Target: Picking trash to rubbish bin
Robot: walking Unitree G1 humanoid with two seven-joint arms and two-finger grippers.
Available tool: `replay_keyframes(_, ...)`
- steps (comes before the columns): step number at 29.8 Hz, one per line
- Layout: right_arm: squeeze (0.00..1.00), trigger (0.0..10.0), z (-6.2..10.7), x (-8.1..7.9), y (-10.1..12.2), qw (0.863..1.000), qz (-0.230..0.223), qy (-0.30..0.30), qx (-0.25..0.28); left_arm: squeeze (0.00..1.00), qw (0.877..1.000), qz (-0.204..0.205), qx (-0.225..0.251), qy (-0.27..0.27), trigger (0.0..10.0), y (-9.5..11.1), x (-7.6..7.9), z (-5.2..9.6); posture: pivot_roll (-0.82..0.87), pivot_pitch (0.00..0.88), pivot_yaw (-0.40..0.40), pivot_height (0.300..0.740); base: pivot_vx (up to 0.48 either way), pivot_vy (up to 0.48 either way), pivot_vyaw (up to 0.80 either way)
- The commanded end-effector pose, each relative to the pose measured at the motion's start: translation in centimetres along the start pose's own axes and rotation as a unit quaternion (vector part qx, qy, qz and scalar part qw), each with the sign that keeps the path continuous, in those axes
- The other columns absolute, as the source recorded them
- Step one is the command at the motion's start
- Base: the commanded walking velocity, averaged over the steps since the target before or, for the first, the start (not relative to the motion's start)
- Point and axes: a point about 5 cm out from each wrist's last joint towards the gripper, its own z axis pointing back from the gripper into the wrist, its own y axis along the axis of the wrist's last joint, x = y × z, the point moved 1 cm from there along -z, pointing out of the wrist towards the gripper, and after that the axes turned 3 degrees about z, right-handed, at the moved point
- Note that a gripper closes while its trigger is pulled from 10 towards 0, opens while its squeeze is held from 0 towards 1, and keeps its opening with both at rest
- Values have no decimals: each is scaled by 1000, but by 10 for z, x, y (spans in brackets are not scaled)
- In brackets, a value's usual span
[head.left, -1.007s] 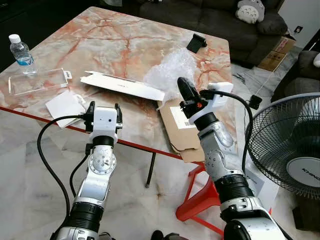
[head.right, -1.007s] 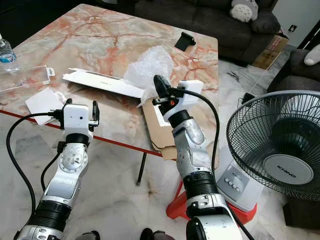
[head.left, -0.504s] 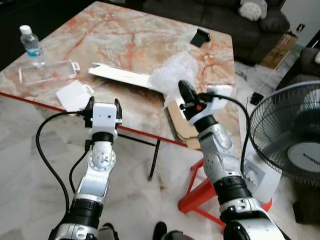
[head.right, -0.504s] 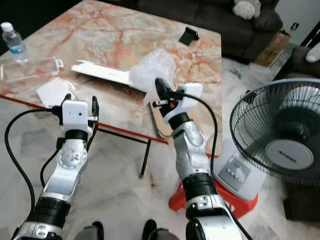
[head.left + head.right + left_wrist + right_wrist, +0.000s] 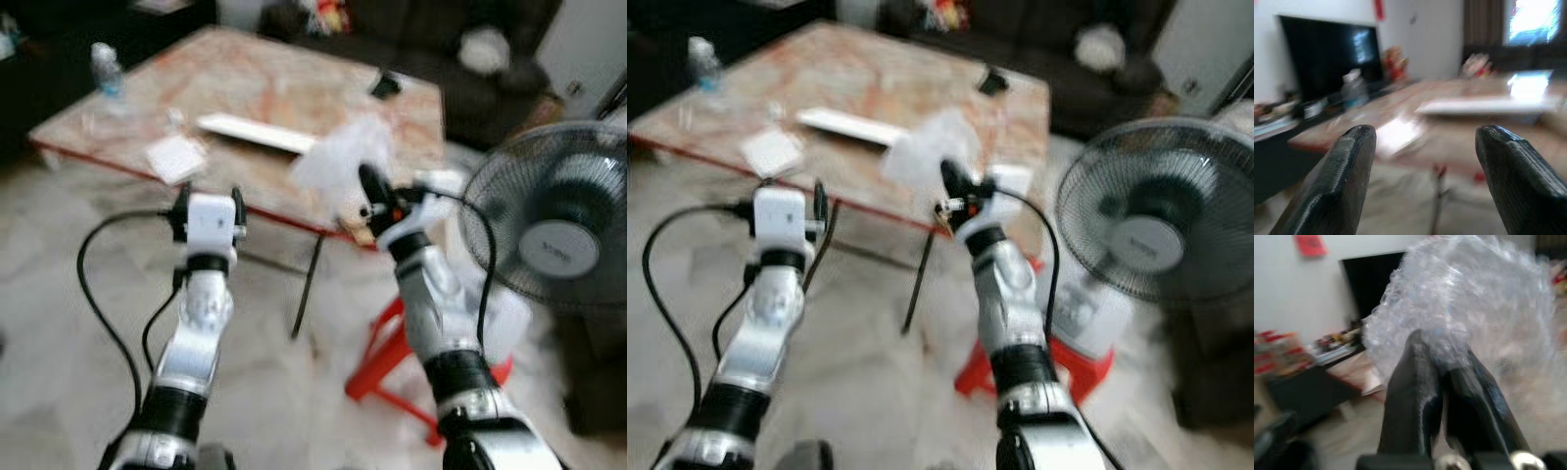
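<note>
A crumpled sheet of clear bubble wrap (image 5: 341, 163) hangs in front of the table edge, held off the marble table (image 5: 294, 93). My right gripper (image 5: 370, 182) is shut on it; in the right wrist view the wrap (image 5: 1469, 298) billows above the pinched fingers (image 5: 1415, 382). My left gripper (image 5: 208, 194) is raised short of the table's near edge, open and holding nothing, its fingers (image 5: 1347, 166) spread wide. All views are blurred.
On the table lie a long white box (image 5: 255, 132), a white card (image 5: 174, 157), a water bottle (image 5: 106, 69) and a small black object (image 5: 385, 85). A standing fan (image 5: 554, 230) on a red stool (image 5: 392, 343) is close at right. A dark sofa (image 5: 470, 59) sits behind.
The camera has drawn back and tilted up, so the table looks farther away. The bubble wrap has come off the table, held in my right gripper. The picture has turned blurry.
</note>
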Motion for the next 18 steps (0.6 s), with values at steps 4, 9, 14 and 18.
replay_keyframes(4,0,10000,7,12,-2,1000,8,-22,-9,0,1000,7,1,-8,10000,2,6,-2,44,127,-158,740,-244,0,0)
replay_keyframes(9,0,10000,10,21,-1,999,14,-38,-12,0,1000,5,-3,-8,10000,0,5,-1,40,135,-157,740,-196,0,0)
replay_keyframes(14,0,10000,25,49,-10,995,30,-88,-44,0,999,-2,-46,-27,10000,-22,9,8,25,151,-156,740,0,0,0)
replay_keyframes(18,0,10000,40,67,-22,988,35,-125,-80,0,994,17,-99,-37,10000,-44,12,18,24,155,-157,740,0,0,0)
